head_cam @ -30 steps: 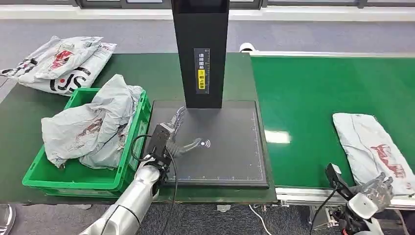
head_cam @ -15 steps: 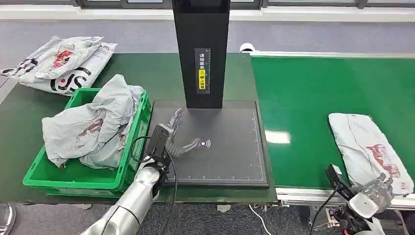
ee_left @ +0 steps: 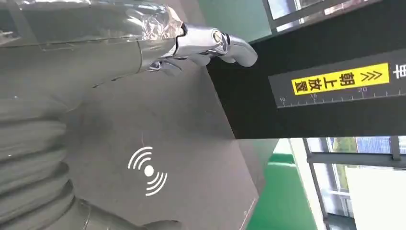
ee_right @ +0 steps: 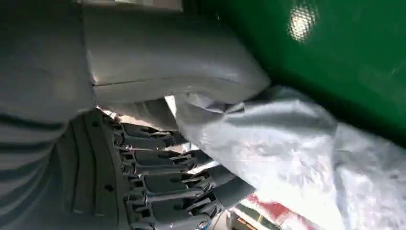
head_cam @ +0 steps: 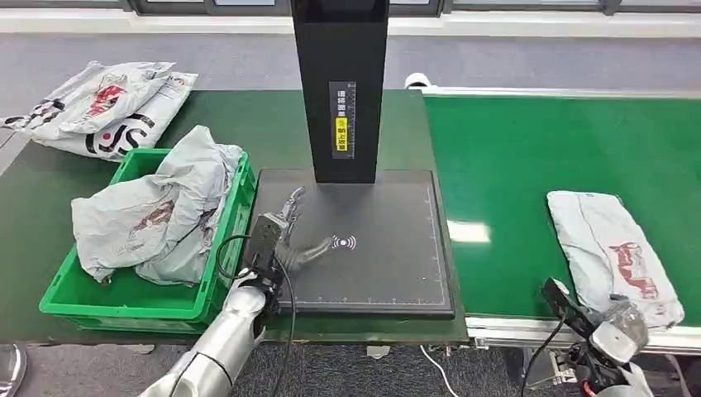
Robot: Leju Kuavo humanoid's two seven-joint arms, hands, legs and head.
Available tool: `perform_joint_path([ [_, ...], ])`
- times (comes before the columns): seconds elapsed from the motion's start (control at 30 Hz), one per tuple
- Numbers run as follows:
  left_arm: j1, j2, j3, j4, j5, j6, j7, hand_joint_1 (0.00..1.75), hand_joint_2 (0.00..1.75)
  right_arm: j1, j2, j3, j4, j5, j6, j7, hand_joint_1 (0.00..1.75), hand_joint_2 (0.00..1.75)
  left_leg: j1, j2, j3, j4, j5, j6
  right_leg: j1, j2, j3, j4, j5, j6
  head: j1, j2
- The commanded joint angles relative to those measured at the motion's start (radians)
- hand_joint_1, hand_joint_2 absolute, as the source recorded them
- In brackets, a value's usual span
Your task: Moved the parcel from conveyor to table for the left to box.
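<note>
The parcel (head_cam: 613,256) lies on the conveyor (head_cam: 529,165), its long axis running away from the right hand (head_cam: 622,321), which is closed on its near end, fingers above and thumb beneath. It is a crumpled grey bag with red print. The left hand (head_cam: 291,236), far off, rests open-fingered on the scanner pad (head_cam: 388,265).

The parcel (head_cam: 613,257) just ahead of the right hand (head_cam: 618,324) is a crinkled, slightly glossy grey plastic mailer lying on the conveyor (head_cam: 529,165), whose green belt is smooth with a bright glare spot. Under the left hand (head_cam: 285,236), whose fingers (ee_left: 210,43) look like polished silvery metal, the black scanner plate (head_cam: 388,248) is matt and finely textured. To that hand's left stands a glossy green plastic crate (head_cam: 132,302) holding more wrinkled plastic bags (head_cam: 153,215) on the matt dark green bench (head_cam: 33,215).
</note>
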Motion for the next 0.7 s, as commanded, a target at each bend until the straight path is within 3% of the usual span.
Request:
perform_joint_path([
  [0.03,-0.009,0.039,-0.041,0.012,0.003,-0.004,0.005,0.0,1.75,-0.036,0.027,-0.038,0.056,0.008,-0.007,-0.004,1.75,1.75,0.001,0.003,0.003,-0.001,-0.001,-0.001,0.001,0.002,0.002,-0.002,0.0,-0.001,0.0,0.0],
  [0.57,-0.012,0.038,-0.04,0.012,0.002,-0.005,0.005,0.0,1.75,-0.03,0.029,-0.042,0.052,0.008,-0.02,-0.007,1.75,1.75,0.001,0.003,0.004,-0.002,-0.001,-0.001,0.001,0.002,0.003,-0.002,0.0,-0.001,0.0,0.0],
  [0.63,-0.004,0.039,-0.032,0.001,0.002,0.007,0.005,0.0,1.75,-0.028,0.044,-0.044,0.022,0.012,-0.131,-0.048,1.75,1.75,0.001,0.003,0.003,-0.001,-0.001,-0.001,0.001,0.001,0.002,-0.002,0.0,-0.001,0.0,0.0],
  [0.7,0.026,0.044,-0.014,-0.042,0.001,0.027,0.011,0.0,1.75,-0.05,0.075,-0.057,-0.013,-0.024,-0.316,-0.184,1.75,1.75,0.001,0.004,0.003,-0.001,-0.001,-0.001,0.001,0.003,0.002,-0.002,0.0,-0.001,0.0,0.0],
])
